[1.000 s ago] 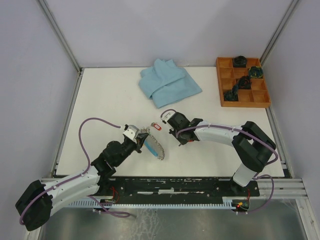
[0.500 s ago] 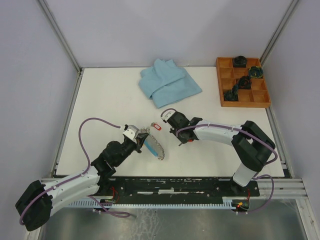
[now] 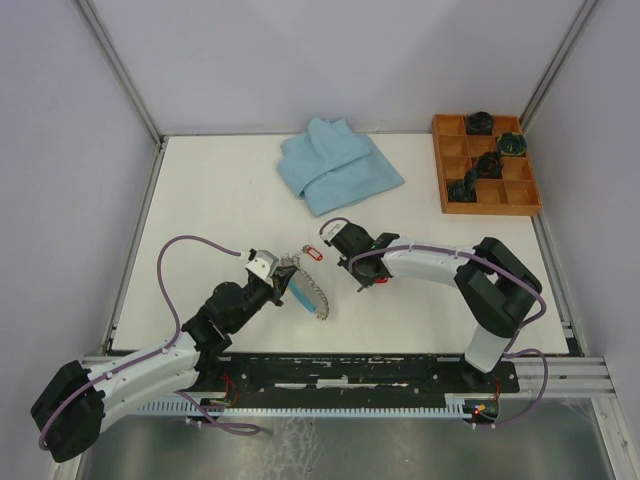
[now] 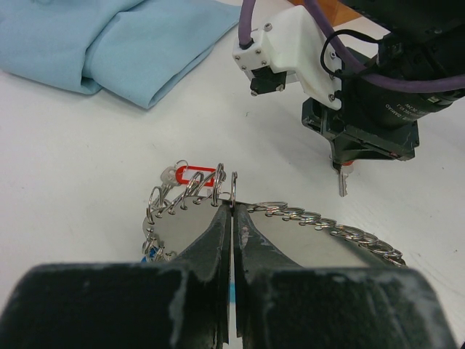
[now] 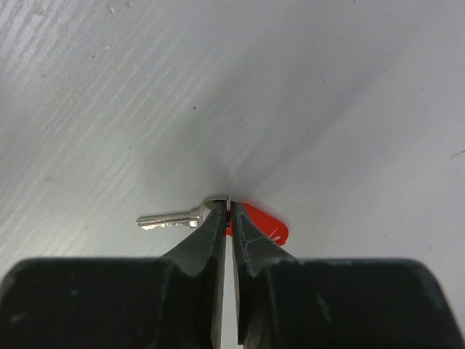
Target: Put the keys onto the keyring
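Observation:
The keyring (image 3: pixel 310 292), a coil-textured metal loop with a light-blue segment, is held up above the table's front middle. My left gripper (image 3: pixel 284 274) is shut on its wire rim (image 4: pixel 234 201). A key with a red tag (image 4: pixel 195 174) hangs among the keyring's small rings. To the right, my right gripper (image 3: pixel 363 277) points down at the table. Its jaws (image 5: pixel 229 211) pinch the small ring joining a silver key (image 5: pixel 171 217) to a red tag (image 5: pixel 263 225). In the left wrist view that key (image 4: pixel 341 182) hangs below the right gripper.
A folded light-blue cloth (image 3: pixel 338 165) lies at the back middle. A wooden compartment tray (image 3: pixel 486 209) with dark bundles in some cells stands at the back right. The left arm's purple cable (image 3: pixel 175 260) loops over the table's left side.
The right gripper's jaws have narrowed onto the red-tagged key's small ring, and the right arm has edged slightly left. The left gripper and the keyring have stayed put.

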Controlling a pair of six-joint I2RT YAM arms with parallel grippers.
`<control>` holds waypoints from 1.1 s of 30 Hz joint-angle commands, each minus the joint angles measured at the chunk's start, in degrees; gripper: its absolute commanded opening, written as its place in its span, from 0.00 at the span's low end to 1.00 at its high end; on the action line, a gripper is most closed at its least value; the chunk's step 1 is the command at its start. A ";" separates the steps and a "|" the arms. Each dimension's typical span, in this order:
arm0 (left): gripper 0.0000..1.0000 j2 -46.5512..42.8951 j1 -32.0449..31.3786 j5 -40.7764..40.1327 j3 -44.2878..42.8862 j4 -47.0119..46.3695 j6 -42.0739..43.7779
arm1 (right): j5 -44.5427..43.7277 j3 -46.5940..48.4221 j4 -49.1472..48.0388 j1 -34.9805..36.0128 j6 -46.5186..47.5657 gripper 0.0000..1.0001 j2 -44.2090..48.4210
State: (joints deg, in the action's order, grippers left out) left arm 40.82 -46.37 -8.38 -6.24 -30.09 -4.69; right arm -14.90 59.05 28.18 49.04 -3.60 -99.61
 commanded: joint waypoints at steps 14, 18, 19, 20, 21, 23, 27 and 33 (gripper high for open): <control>0.03 1.92 0.09 2.42 -2.36 -8.03 2.09 | 4.22 2.39 2.86 0.10 3.60 0.01 4.58; 0.03 5.74 0.10 5.09 -2.54 -14.16 4.66 | 7.59 0.77 2.15 -0.29 6.93 0.01 9.71; 0.03 6.98 0.19 6.03 -2.66 -15.45 5.35 | 8.52 0.24 1.81 -0.40 7.83 0.01 11.03; 0.03 8.64 0.20 7.07 -2.84 -16.98 6.11 | 9.35 -0.46 1.34 -0.43 8.72 0.01 12.68; 0.03 9.92 0.18 8.22 -2.96 -18.58 6.92 | 9.84 -1.26 0.77 -0.50 9.26 0.01 14.50; 0.03 12.49 0.34 10.99 -3.35 -21.93 8.43 | 11.29 -2.76 -0.24 -0.76 10.43 0.01 18.64; 0.03 17.52 2.42 19.02 -4.82 -26.31 10.29 | 12.47 -4.22 -0.12 -0.87 11.89 0.01 25.22; 0.03 23.32 6.69 34.81 -6.14 -32.12 12.52 | 15.45 -5.25 1.94 -1.00 15.18 0.01 33.63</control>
State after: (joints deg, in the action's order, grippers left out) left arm 62.11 -41.78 12.80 -9.06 -50.98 2.85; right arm -2.26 54.08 30.09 48.25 8.05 -70.83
